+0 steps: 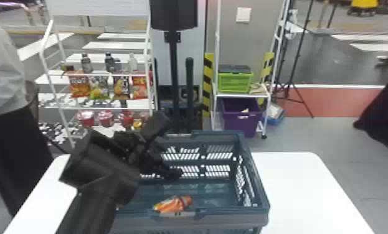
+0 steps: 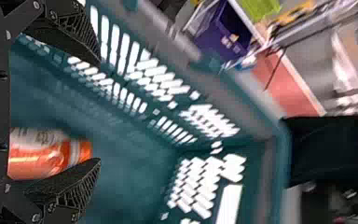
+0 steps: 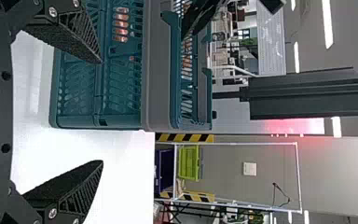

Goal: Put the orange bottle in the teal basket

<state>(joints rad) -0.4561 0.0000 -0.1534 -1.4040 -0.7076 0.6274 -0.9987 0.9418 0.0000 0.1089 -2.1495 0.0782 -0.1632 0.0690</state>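
The boxy black arm (image 1: 104, 185) has silver screws (image 2: 36, 217).

Basket (image 1: 233, 218) on table (image 1: 302, 186); bottle (image 1: 172, 204) inside, by near wall; rack (image 1: 148, 46) behind left, crate shelf (image 1: 239, 95) behind right.

1. One orange plastic bottle (image 1: 171, 204).
2. One teal rectangular slatted plastic basket (image 1: 261, 199).
3. One white flat-topped table (image 1: 299, 186).
4. Two white metal-framed racks (image 1: 243, 95).
5. Four colourful printed snack bags (image 1: 121, 86).
6. At least three small upright bottles (image 1: 86, 63), dark or clear.
7. At least three round red tubs (image 1: 106, 119).
8. One lime-green slatted crate (image 1: 233, 83).
9. One purple plastic bin (image 1: 241, 120).
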